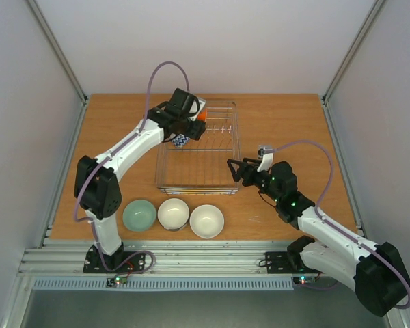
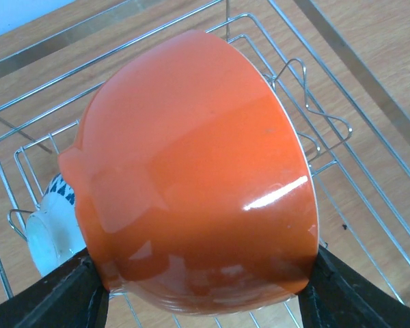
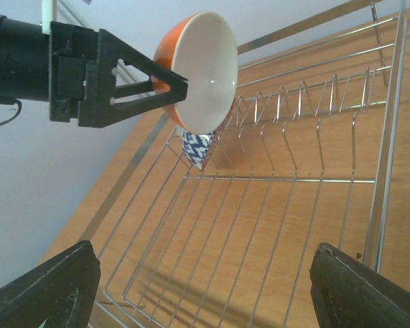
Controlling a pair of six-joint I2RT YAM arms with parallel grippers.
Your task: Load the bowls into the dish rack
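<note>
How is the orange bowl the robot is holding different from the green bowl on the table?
The glossy orange round bowl is white inside; the pale green round bowl is green. The orange bowl is held by the left end effector over the silvery wire dish rack, tipped sideways; the green bowl sits upright on the wooden table. Both are small and round.

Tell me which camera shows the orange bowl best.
The right wrist view: the whole orange bowl shows, white inside and orange outside, pinched at its rim by the left gripper over the dish rack. The left wrist view shows only its orange outside, close up; the top view only a sliver.
</note>
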